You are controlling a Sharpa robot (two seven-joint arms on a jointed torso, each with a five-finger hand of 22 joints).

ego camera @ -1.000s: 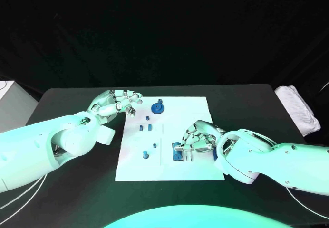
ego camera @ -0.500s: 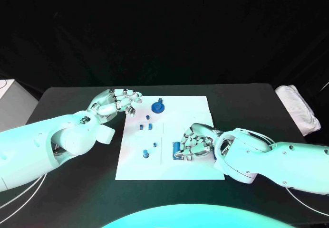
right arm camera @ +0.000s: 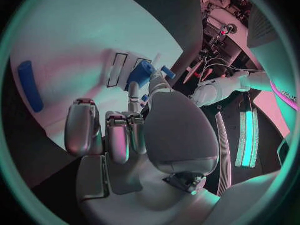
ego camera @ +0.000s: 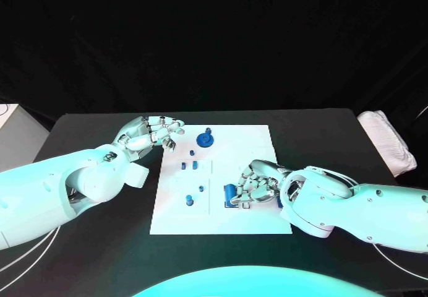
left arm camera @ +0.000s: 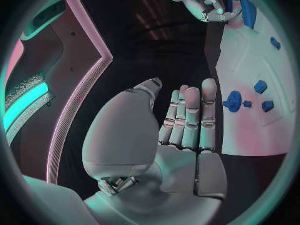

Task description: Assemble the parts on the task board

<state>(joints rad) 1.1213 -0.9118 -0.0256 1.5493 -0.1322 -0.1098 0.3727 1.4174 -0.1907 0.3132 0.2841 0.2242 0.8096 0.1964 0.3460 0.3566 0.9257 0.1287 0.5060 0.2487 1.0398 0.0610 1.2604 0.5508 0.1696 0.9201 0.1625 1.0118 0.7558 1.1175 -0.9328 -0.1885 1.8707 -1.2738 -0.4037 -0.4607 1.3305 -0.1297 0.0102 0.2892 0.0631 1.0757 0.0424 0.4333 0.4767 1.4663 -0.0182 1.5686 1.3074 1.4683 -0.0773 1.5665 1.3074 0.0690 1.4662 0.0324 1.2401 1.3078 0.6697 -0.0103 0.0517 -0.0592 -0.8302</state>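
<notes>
The white task board (ego camera: pixel 240 145) lies mid-table. My right hand (ego camera: pixel 256 184) rests over its near right part, thumb and fingers closed above a blue block (ego camera: pixel 230 194) that lies on the board; the right wrist view shows this block (right arm camera: pixel 140 75) beyond the fingertips beside two slots (right arm camera: pixel 116 69). A long blue piece (right arm camera: pixel 27 85) lies behind the hand. My left hand (ego camera: pixel 151 132) hovers at the board's far left corner, holding nothing, with its fingers (left arm camera: pixel 189 116) partly curled side by side. A round blue part (ego camera: pixel 205 141) and small blue parts (ego camera: pixel 187 165) stand on the board.
A folded white cloth (ego camera: pixel 389 147) lies at the table's right edge. A white box (ego camera: pixel 11 127) stands off the table's left side. Bare black table (ego camera: pixel 107 247) surrounds the board.
My right hand has shifted slightly toward me and its fingers have stayed closed above the blue block. The left hand has stayed where it was.
</notes>
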